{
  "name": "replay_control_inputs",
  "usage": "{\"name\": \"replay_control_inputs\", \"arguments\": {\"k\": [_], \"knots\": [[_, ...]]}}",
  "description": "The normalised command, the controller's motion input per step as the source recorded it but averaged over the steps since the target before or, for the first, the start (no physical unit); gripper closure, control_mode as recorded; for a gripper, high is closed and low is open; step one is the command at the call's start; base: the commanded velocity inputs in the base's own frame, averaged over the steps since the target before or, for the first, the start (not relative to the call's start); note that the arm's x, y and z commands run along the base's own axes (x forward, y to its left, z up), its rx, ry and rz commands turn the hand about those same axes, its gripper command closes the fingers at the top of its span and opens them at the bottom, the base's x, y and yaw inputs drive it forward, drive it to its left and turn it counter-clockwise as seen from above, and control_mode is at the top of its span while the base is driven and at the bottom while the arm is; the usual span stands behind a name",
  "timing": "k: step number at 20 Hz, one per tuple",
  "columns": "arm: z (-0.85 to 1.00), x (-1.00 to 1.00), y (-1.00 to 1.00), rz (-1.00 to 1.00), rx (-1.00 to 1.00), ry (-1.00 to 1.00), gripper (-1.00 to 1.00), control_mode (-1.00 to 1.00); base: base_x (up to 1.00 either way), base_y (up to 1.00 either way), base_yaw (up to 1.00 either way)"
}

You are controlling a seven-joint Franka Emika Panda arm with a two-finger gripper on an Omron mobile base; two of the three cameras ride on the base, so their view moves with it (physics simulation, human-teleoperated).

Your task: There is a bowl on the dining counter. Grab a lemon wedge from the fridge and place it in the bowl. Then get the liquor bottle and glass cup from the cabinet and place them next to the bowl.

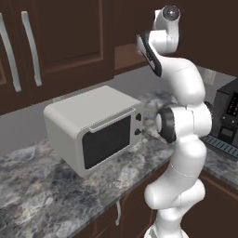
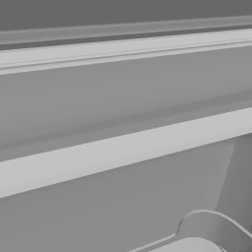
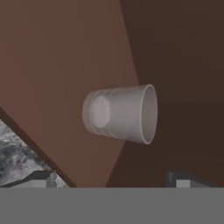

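In the hand view a translucent grey glass cup (image 3: 120, 113) sits inside the dark brown cabinet (image 3: 179, 65). The view is rolled, so the cup looks sideways: its base faces the lighter brown panel (image 3: 57, 65) and its mouth points right. My gripper (image 3: 113, 178) is open, its two dark fingertips (image 3: 43, 177) spread wide at the bottom edge, short of the cup and touching nothing. In the left base view my arm (image 1: 186, 93) reaches up toward the upper cabinets. The bowl, lemon wedge and liquor bottle are out of view.
A white toaster oven stands on the granite counter (image 1: 46, 195) left of the arm. A dark coffee machine (image 1: 228, 116) sits at the right. Brown cabinet doors with long handles (image 1: 31, 49) hang above. Grey panels (image 2: 123, 123) lie close before the right base camera.
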Motion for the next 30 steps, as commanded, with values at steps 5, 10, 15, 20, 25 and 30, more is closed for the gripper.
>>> {"name": "replay_control_inputs", "arguments": {"k": [5,10,15,20,25,30], "knots": [[0.0,0.39,0.0,0.07,0.0,0.01,-1.0,-1.0,0.0,0.0,0.0],[0.0,0.37,-0.06,0.15,0.0,0.03,-1.0,-1.0,0.0,0.0,0.0],[0.0,0.26,-0.05,0.16,0.0,0.08,-1.0,-1.0,0.0,0.0,0.0],[0.0,0.22,0.0,0.11,0.0,0.1,-1.0,-1.0,0.0,0.0,0.0],[0.0,0.2,0.0,0.05,0.0,0.04,-1.0,-1.0,0.0,0.0,0.0],[0.0,0.23,0.0,0.02,0.0,0.03,-1.0,-1.0,0.0,0.0,0.0]]}}
